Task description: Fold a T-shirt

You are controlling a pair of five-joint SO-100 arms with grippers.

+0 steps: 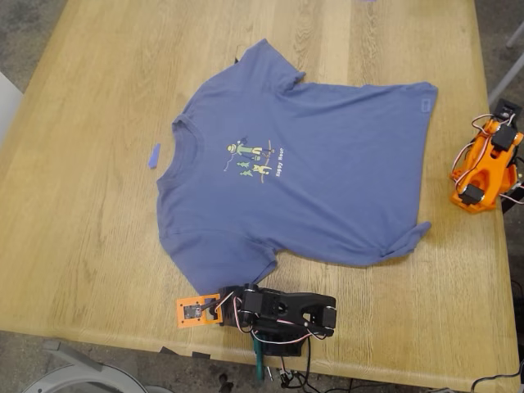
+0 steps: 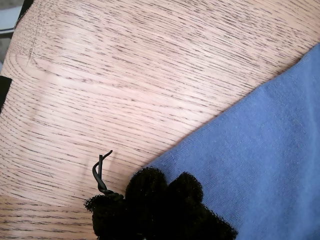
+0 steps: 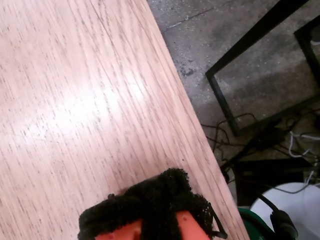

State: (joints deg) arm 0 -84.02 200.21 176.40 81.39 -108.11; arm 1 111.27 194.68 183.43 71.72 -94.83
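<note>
The periwinkle-blue T-shirt (image 1: 311,176) lies spread flat and print-up on the wooden table (image 1: 82,246), collar toward the exterior view's left, hem toward its right. One hem corner (image 1: 409,237) is slightly bunched. My first gripper (image 1: 223,308), on the black arm at the table's near edge, rests beside the lower sleeve. In its wrist view the fuzzy black pads (image 2: 150,190) sit together at the shirt's edge (image 2: 260,160), holding nothing. My second gripper (image 1: 479,176), on the orange arm at the exterior view's right, sits apart from the shirt; its padded tip (image 3: 150,205) appears shut over bare wood.
A small blue tape scrap (image 1: 154,155) lies on the table beyond the collar. The table's edge (image 3: 200,150) runs close beside my second gripper, with floor, a black frame (image 3: 235,100) and cables (image 3: 280,145) below. Bare wood surrounds the shirt.
</note>
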